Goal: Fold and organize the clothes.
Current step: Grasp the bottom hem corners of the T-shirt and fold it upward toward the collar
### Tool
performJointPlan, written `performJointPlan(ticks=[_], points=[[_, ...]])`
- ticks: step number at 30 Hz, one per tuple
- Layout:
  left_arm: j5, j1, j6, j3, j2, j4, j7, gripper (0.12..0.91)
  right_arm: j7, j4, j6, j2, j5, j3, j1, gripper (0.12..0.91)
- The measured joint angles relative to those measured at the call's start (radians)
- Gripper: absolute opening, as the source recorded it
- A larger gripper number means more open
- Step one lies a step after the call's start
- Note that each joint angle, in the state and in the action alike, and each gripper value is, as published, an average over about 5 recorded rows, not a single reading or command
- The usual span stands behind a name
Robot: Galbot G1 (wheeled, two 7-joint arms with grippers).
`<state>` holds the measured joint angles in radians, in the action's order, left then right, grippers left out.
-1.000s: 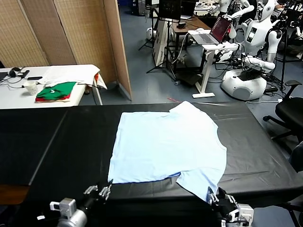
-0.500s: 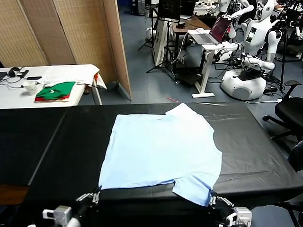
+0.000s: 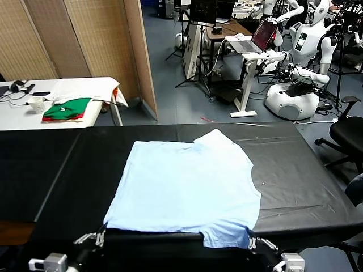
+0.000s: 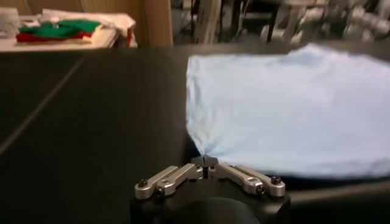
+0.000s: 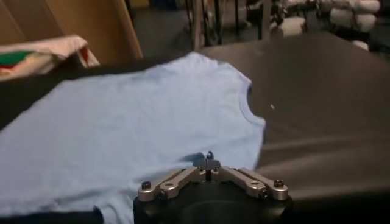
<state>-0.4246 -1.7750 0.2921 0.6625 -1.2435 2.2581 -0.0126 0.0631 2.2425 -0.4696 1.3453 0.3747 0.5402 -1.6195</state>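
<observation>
A pale sky-blue T-shirt (image 3: 187,181) lies partly on the black table (image 3: 300,175), its near side held up by both grippers. One sleeve points to the far side and another hangs at the near right. My left gripper (image 3: 101,235) is at the shirt's near left corner. In the left wrist view the left gripper (image 4: 205,162) is shut on that corner, and the T-shirt (image 4: 286,115) is drawn to a point at the tips. My right gripper (image 3: 252,242) is at the near right hem. The right wrist view shows the right gripper (image 5: 209,163) shut on a small fold of the T-shirt (image 5: 140,122).
A white table at the back left carries folded green-and-red garments (image 3: 67,109), a white cloth (image 3: 85,88) and a cup (image 3: 37,105). A wooden screen (image 3: 85,39) stands behind it. An office chair (image 3: 349,133) is beyond the table's right end.
Both grippers have drawn back toward me and a little left, dragging the T-shirt with them. Its near side has been lifted off the table.
</observation>
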Motion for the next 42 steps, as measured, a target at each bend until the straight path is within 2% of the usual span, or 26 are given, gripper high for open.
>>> performJointPlan(ticks=[7, 14, 23, 28, 31, 34, 38, 42], points=[[-0.019, 0.157, 0.000, -0.032, -0.044, -0.087, -0.007, 0.146, 0.012, -0.135, -0.004, -0.027, 0.033, -0.019, 0.174, 0.140], [0.016, 0.254, -0.013, -0.062, -0.059, -0.181, -0.015, 0.146, 0.032, -0.247, -0.002, -0.031, 0.024, -0.046, 0.303, 0.140], [0.066, 0.343, -0.021, -0.094, -0.064, -0.289, -0.043, 0.146, 0.043, -0.341, 0.012, -0.026, 0.001, -0.050, 0.381, 0.140], [0.077, 0.391, -0.020, -0.115, -0.067, -0.339, -0.047, 0.146, 0.026, -0.368, 0.020, -0.025, 0.013, -0.047, 0.394, 0.144], [0.080, 0.418, -0.021, -0.126, -0.066, -0.370, -0.043, 0.146, 0.006, -0.358, 0.010, -0.030, 0.029, -0.036, 0.382, 0.223], [0.074, 0.433, -0.019, -0.130, -0.062, -0.390, -0.033, 0.191, -0.010, -0.325, -0.011, -0.039, 0.032, -0.023, 0.357, 0.392], [0.072, 0.426, -0.003, -0.125, -0.052, -0.389, -0.028, 0.401, -0.021, -0.257, -0.024, -0.047, 0.029, 0.005, 0.298, 0.657], [0.074, 0.397, 0.019, -0.116, -0.035, -0.365, -0.021, 0.666, -0.026, -0.195, -0.025, -0.045, 0.030, 0.043, 0.224, 0.856]])
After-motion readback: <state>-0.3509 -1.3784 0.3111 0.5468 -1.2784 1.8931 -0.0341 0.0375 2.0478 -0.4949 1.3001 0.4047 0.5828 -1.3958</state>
